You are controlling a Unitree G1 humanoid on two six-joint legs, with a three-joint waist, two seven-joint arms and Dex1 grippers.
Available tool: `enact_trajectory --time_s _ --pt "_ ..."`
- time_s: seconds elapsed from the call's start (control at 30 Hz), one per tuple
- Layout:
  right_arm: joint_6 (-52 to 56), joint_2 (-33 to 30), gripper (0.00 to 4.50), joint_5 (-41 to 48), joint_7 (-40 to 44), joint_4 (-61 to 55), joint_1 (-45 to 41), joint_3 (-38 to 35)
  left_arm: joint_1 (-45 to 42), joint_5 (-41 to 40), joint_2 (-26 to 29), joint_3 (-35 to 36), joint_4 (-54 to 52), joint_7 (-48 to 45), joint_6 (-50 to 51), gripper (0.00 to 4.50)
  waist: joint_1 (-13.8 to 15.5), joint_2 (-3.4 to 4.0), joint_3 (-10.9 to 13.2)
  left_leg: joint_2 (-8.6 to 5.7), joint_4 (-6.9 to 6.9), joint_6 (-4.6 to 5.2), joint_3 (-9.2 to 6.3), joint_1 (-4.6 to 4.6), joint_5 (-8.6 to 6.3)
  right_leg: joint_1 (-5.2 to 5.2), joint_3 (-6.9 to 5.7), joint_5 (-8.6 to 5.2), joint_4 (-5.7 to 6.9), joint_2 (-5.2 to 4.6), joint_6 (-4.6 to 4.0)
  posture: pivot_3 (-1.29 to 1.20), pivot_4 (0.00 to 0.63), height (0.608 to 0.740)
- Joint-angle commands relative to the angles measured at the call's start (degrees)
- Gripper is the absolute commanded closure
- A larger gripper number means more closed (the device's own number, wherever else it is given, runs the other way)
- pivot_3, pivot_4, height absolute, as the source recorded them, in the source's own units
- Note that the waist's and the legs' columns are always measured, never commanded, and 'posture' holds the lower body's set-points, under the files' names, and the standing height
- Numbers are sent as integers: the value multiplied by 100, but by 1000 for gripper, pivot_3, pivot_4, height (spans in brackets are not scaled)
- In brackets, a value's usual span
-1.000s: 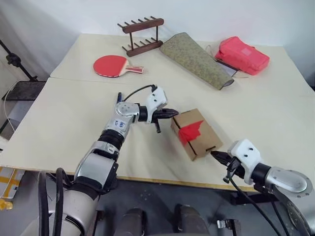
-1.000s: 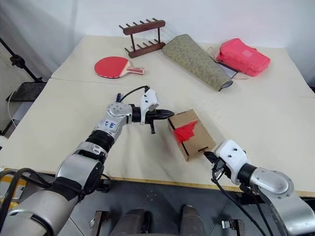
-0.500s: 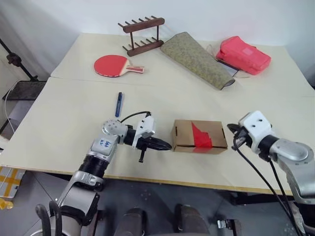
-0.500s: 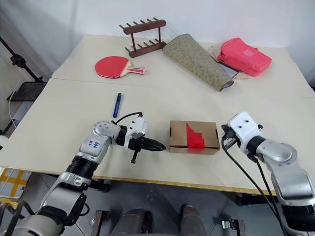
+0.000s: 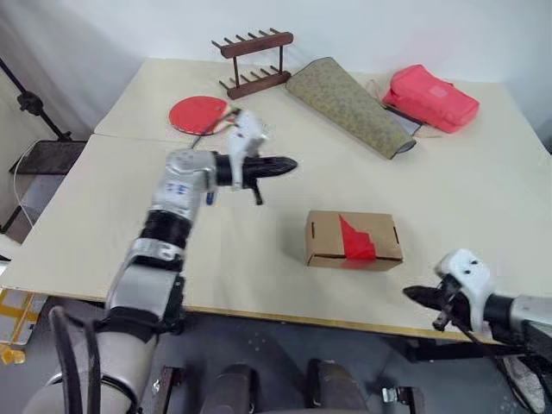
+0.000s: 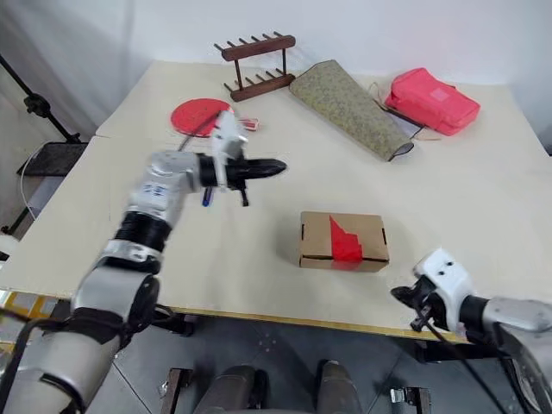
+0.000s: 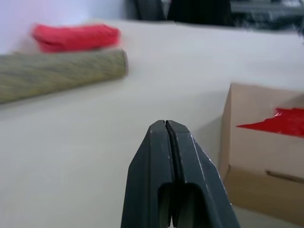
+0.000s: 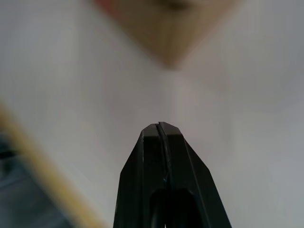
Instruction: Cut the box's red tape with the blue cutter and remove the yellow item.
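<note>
We see the box point(image 5: 354, 241) lying flat near the table's point(image 5: 103, 216) front edge, the red tape point(image 5: 357, 243) across its top and front face, flaps closed. Our right gripper point(image 5: 412, 294) hovers just off the front edge, near the box's right corner, fingers pressed together and empty. Our left gripper point(image 5: 289, 162) is raised well apart from the box, behind and to its left, jaws shut on nothing. The blue cutter point(image 6: 206, 195) peeks out beneath that arm. Farther back lie a red paddle point(image 5: 197, 113), a wooden rack point(image 5: 252, 60), a patterned pouch point(image 5: 349, 103) and a pink bag point(image 5: 429, 96)
</note>
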Motion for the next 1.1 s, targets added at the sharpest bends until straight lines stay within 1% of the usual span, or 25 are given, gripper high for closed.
enact_trajectory --time_s 0.03,0.1,0.13,0.17,0.23,0.3,0.4,0.47,0.5,0.6,0.7,0.77,0.97,1.1 --pt "142 212 4500 -8 -446 -119 -392 141 -301 595 -307 -324 873 434 -849 4486 -40 -14 9 1 0 2 7 0 -1 -3 0 1 -2 0 0 0 150 740" --pt "158 398 4500 -74 -709 -7 -727 306 -424 799 -509 -438 1228 623 -1063 4486 -35 -16 10 5 0 -3 11 -11 0 -23 -2 3 2 0 -2 0 150 740" --pt "112 484 4500 -155 -844 93 -910 395 -452 856 -578 -474 1329 577 -1142 4486 -24 -17 10 7 0 -7 11 -22 2 -35 -6 3 5 0 -2 0 150 740" --pt "43 558 4500 -258 -965 222 -1103 496 -460 866 -625 -490 1384 408 -1154 4486 -3 -16 10 9 0 -13 10 -35 5 -48 -8 4 6 1 -5 0 150 740" --pt "-92 646 4500 -449 -1110 529 -1465 699 -402 643 -626 -395 1269 -342 -933 4486 4 -16 10 7 4 -18 11 -52 9 -66 -10 5 16 0 -5 0 150 740" --pt "-118 686 4500 -500 -1113 793 -1737 822 -278 512 -542 -367 985 -884 -768 4486 2 -15 9 4 6 -19 20 -57 9 -75 -15 5 23 -4 -5 0 150 740" --pt "-343 656 4500 -634 -1004 1121 -2001 1018 -60 455 -432 -397 501 -1323 -483 4486 7 -15 9 4 9 -18 27 -71 8 -95 -24 5 36 -8 -5 0 150 740" --pt "-643 650 4500 -809 -865 1563 -2366 1288 326 364 -276 -526 -290 -1721 -25 4486 -5 -14 9 3 10 -17 33 -72 8 -99 -28 6 36 -11 -4 0 150 740" --pt "-775 642 4500 -884 -793 1747 -2507 1403 485 347 -231 -566 -609 -1772 105 4486 -22 -13 8 3 10 -16 39 -72 7 -99 -29 6 37 -13 -3 0 150 740" --pt "-1160 658 4500 -1121 -621 2313 -2937 1692 822 325 -210 -598 -1311 -1610 531 4486 -20 -13 9 3 17 -14 52 -71 6 -100 -34 6 38 -19 -3 0 150 740" --pt "-1661 811 4500 -1431 -404 3167 -3680 2090 1152 298 -310 -629 -1905 -1362 865 4486 -25 -12 9 4 38 -10 54 -75 4 -101 -34 6 48 -23 -3 0 150 740" --pt "-1903 899 4500 -1576 -277 3558 -4000 2260 1279 282 -355 -661 -2175 -1272 1037 4486 -20 -11 10 1 57 -5 57 -75 1 -100 -33 6 64 -31 -3 0 150 740" --pt "-2489 1228 4500 -1951 -35 4561 -4707 2556 1418 459 -413 -781 -2325 -726 1059 4486 -26 -11 10 -5 82 -1 55 -78 0 -99 -45 7 85 -47 -3 0 150 740" --pt "-2885 1148 4500 -2174 59 4945 -4824 2509 1404 420 -343 -753 -2376 -565 983 4486 -29 -11 9 -4 82 -1 55 -76 0 -99 -78 9 89 -59 -6 0 150 740"
